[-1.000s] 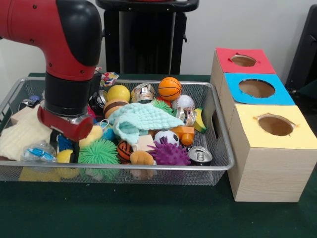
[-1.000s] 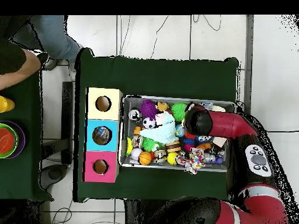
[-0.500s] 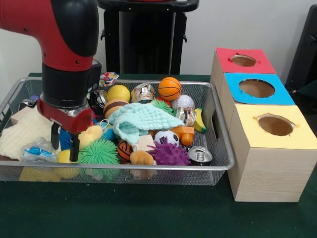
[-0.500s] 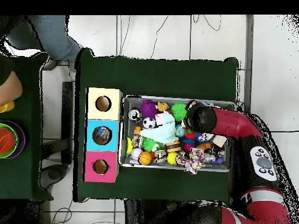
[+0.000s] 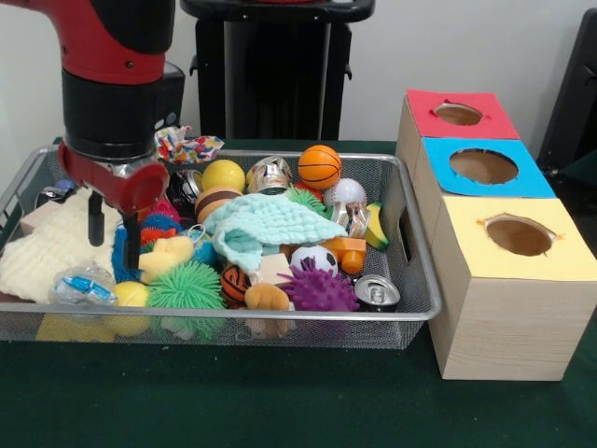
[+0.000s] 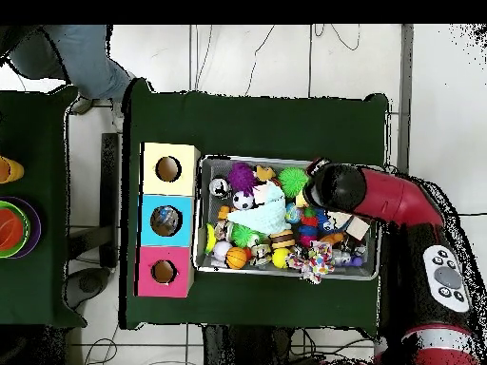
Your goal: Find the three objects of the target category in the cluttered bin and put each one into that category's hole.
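Two black fingers (image 5: 131,245) of my tool (image 5: 112,233) hang apart and empty over the left end of the bin (image 5: 308,317). Just below them, against the front mesh, lies a crushed bottle (image 5: 82,286) with a blue label, beside a yellow ball (image 5: 187,287). Right of the bin on the desk (image 5: 233,401), the blue hole (image 5: 483,166) sits between red and yellow ones.
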Robot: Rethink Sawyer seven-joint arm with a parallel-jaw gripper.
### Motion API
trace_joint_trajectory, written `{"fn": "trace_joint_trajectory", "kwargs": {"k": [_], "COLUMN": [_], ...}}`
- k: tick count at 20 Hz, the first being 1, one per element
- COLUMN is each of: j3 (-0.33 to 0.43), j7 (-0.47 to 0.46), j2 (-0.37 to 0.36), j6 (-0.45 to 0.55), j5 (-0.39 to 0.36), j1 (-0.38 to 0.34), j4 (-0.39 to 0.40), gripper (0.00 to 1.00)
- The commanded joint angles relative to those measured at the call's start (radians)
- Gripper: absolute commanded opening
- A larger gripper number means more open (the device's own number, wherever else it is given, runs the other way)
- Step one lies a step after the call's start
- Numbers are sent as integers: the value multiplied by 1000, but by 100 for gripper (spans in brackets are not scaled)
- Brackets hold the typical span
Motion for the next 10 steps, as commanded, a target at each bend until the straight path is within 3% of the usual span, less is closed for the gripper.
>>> {"fn": "trace_joint_trajectory", "kwargs": {"k": [1, 10], "j3": [12, 27], "j7": [38, -65], "j2": [9, 59], "j6": [88, 83], "j5": [37, 11], "j1": [-27, -135], "j4": [52, -16], "gripper": [100, 100]}}
